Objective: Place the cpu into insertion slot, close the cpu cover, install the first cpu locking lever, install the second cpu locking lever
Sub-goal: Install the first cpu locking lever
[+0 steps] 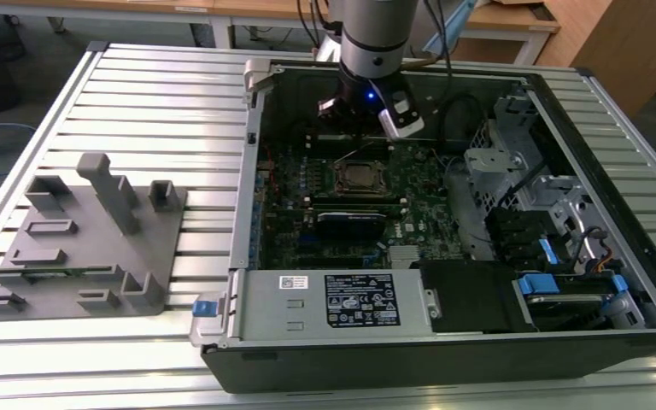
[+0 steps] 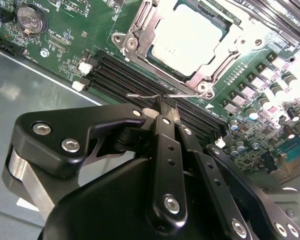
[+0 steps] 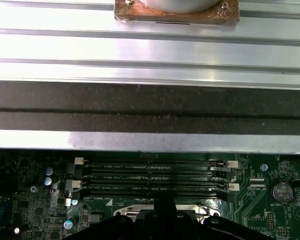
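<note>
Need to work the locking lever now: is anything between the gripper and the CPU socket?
Nothing visible does. In the second wrist view the gripper, fingers closed, meets the thin wire locking lever over the black memory slots. Just beyond, the cpu lies seated under the cpu cover.

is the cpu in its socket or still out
In: the cpu sits inside the insertion slot, its pale face framed by the silver cpu cover, in the second wrist view.
</note>
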Controlling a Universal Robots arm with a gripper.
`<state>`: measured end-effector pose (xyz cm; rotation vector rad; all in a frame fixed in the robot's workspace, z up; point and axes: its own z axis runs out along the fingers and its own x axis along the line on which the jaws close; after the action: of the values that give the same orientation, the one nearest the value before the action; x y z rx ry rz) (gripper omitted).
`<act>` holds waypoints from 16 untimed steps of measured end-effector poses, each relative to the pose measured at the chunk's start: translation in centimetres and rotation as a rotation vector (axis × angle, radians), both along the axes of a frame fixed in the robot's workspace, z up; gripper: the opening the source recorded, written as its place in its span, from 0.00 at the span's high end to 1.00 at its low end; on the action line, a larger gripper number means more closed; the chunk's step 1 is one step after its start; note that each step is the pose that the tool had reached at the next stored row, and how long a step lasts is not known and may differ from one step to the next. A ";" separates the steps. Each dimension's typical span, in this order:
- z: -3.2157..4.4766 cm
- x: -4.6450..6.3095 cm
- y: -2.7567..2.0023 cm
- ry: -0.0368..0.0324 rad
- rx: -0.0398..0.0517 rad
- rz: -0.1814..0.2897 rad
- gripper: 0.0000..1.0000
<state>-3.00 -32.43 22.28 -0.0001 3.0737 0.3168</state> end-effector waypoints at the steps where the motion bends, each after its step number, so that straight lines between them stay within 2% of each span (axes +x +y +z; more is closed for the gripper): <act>1: -0.04 0.0 0.00 0.0000 0.0000 0.000 0.89; 12: -0.24 0.4 0.00 0.0000 0.0000 0.000 0.89; 16: -0.60 0.4 0.00 -0.0001 0.0000 0.000 0.89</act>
<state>-2.58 -32.43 21.68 -0.0001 3.0736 0.3168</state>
